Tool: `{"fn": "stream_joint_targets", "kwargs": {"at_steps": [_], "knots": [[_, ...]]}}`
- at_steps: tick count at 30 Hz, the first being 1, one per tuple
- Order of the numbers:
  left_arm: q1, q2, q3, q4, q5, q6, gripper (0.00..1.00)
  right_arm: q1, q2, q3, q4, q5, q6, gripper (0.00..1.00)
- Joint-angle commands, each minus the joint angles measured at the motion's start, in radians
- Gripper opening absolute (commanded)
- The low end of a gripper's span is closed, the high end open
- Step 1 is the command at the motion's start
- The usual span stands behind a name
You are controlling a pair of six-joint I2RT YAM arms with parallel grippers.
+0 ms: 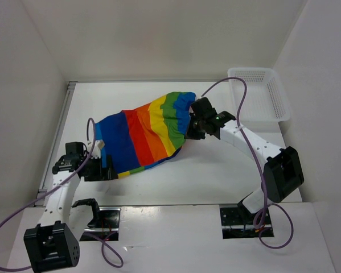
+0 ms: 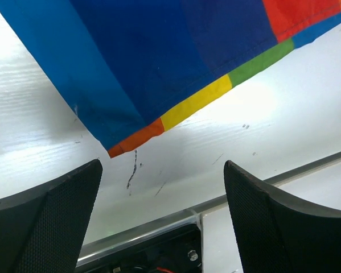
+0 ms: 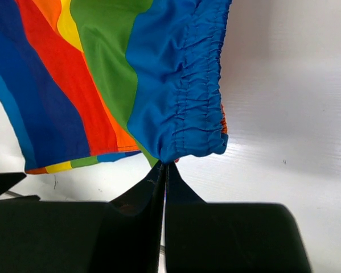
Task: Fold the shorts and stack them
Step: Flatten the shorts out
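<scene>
Pinching shorts (image 1: 142,136) waistband (image 3: 200,96) in right gripper (image 3: 165,168), left gripper (image 2: 161,170) spread, empty; not yet folded or stacked.

Both arms are built of white links joined by boxy black joint housings: the left arm (image 1: 56,196) at the lower left of the overhead view, the right arm (image 1: 230,131) at the right. A grey-purple cable (image 1: 265,190) runs along each. The left gripper (image 2: 161,219) has broad black fingers (image 2: 50,213) with finely dotted, mesh-textured faces. The right gripper (image 3: 165,170) has smooth black, wedge-shaped ones.
</scene>
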Motion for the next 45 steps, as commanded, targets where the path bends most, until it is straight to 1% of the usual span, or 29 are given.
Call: {"fn": "stream_joint_targets", "kwargs": {"at_steps": [1, 3, 6, 8, 9, 11, 14, 15, 16, 17, 19, 22, 24, 25, 27, 31, 32, 34, 35, 36, 38, 39, 41, 43, 44, 45], "knots": [[-0.003, -0.051, -0.063, 0.053, 0.012, 0.004, 0.94, -0.004, -0.024, -0.014, 0.050, -0.027, -0.030, 0.00], [-0.003, -0.075, -0.110, 0.096, 0.044, 0.004, 0.94, -0.014, -0.024, -0.023, 0.050, -0.037, -0.030, 0.00], [-0.003, -0.144, -0.167, 0.150, 0.077, 0.004, 0.94, -0.023, -0.035, -0.041, 0.050, -0.059, -0.041, 0.00], [-0.003, -0.210, -0.231, 0.179, 0.086, 0.004, 0.93, -0.034, -0.035, -0.050, 0.050, -0.059, -0.050, 0.00], [-0.003, -0.266, -0.245, 0.189, 0.086, 0.004, 0.93, -0.034, -0.035, -0.051, 0.050, -0.070, -0.062, 0.00], [-0.003, -0.331, -0.291, 0.221, 0.062, 0.004, 0.93, -0.043, -0.044, -0.051, 0.050, -0.079, -0.071, 0.00], [-0.003, -0.492, -0.380, 0.302, 0.071, 0.004, 0.90, -0.043, -0.044, -0.060, 0.050, -0.090, -0.080, 0.00], [-0.003, -0.527, -0.400, 0.302, 0.080, 0.004, 0.90, -0.043, -0.044, -0.060, 0.050, -0.099, -0.090, 0.00], [-0.003, -0.602, -0.415, 0.275, 0.080, 0.004, 0.88, -0.043, -0.044, -0.070, 0.050, -0.099, -0.090, 0.00], [-0.003, -0.638, -0.425, 0.275, 0.051, 0.004, 0.86, -0.043, -0.044, -0.070, 0.050, -0.099, -0.090, 0.00], [-0.003, -0.713, -0.425, 0.253, 0.028, 0.004, 0.86, -0.043, -0.035, -0.083, 0.050, -0.109, -0.090, 0.00], [-0.003, -0.736, -0.425, 0.262, 0.006, 0.004, 0.84, -0.052, -0.035, -0.092, 0.059, -0.119, -0.090, 0.00], [-0.003, -0.717, -0.425, 0.262, -0.009, 0.004, 0.84, -0.052, -0.035, -0.101, 0.059, -0.119, -0.090, 0.00], [-0.003, -0.706, -0.425, 0.262, -0.009, 0.004, 0.88, -0.052, -0.035, -0.101, 0.059, -0.119, -0.090, 0.00], [-0.003, -0.706, -0.425, 0.262, -0.020, 0.004, 0.92, -0.052, -0.035, -0.101, 0.059, -0.119, -0.090, 0.00], [-0.003, -0.743, -0.405, 0.203, -0.055, 0.004, 0.92, -0.052, -0.035, -0.101, 0.059, -0.119, -0.090, 0.00], [-0.003, -0.724, -0.376, 0.158, -0.084, 0.004, 0.90, -0.052, -0.044, -0.101, 0.050, -0.119, -0.090, 0.00], [-0.003, -0.651, -0.357, 0.158, -0.093, 0.004, 0.90, -0.052, -0.044, -0.101, 0.050, -0.110, -0.090, 0.00], [-0.003, -0.587, -0.339, 0.182, -0.093, 0.004, 0.92, -0.052, -0.044, -0.101, 0.050, -0.110, -0.090, 0.00], [-0.003, -0.402, -0.269, 0.198, -0.109, 0.004, 0.93, -0.052, -0.044, -0.101, 0.050, -0.110, -0.090, 0.00], [-0.003, -0.169, -0.128, 0.175, -0.156, 0.004, 0.95, -0.052, -0.044, -0.092, 0.050, -0.110, -0.090, 0.00], [-0.015, 0.071, 0.064, 0.137, -0.228, 0.004, 0.96, -0.052, -0.044, -0.092, 0.050, -0.110, -0.090, 0.00], [-0.028, 0.293, 0.210, 0.092, -0.280, 0.004, 0.96, -0.052, -0.044, -0.092, 0.050, -0.119, -0.090, 0.00], [-0.038, 0.334, 0.282, 0.144, -0.281, 0.004, 0.96, -0.052, -0.035, -0.092, 0.059, -0.119, -0.090, 0.00], [-0.038, 0.334, 0.319, 0.194, -0.281, 0.004, 0.96, -0.052, -0.035, -0.092, 0.059, -0.119, -0.090, 0.00], [-0.038, 0.334, 0.334, 0.208, -0.281, 0.004, 0.96, -0.052, -0.035, -0.092, 0.059, -0.119, -0.090, 0.00]]}}
